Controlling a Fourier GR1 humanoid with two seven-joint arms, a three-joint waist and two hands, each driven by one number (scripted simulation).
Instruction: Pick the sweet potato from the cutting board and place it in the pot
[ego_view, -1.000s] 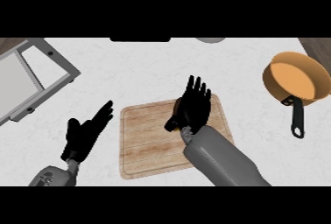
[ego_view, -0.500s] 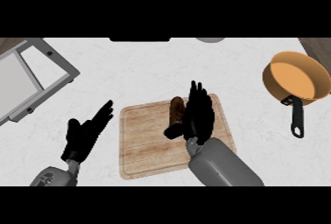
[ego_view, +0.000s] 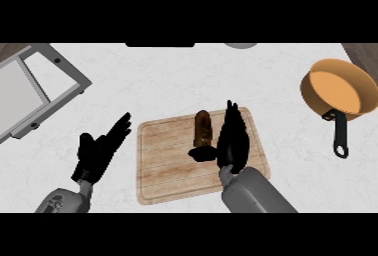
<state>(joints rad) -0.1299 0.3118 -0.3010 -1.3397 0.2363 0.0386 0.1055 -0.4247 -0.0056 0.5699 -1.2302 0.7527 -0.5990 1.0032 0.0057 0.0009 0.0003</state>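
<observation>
Surface (ego_view: 184, 75): pale, marbled; carries all items. Board (ego_view: 166, 170): wooden, at centre. Pot (ego_view: 337, 91): orange, black handle toward the viewer, well apart to the board's right. Grey tray (ego_view: 29, 92): upper left corner. Right hand (ego_view: 232, 137): edge-on over the board, fingers (ego_view: 235, 117) straight and extended just right of the potato, thumb curving in at its near end; nothing enclosed yet. Left hand (ego_view: 100, 150): open, resting left of the board, holding nothing. Potato (ego_view: 202, 128): dark brown, elongated, lying lengthwise on the board's upper middle. Step in hand: closing on the potato; best done by curling the fingers round its midsection against the thumb before lifting. Brands, labels, writing: none legible.
</observation>
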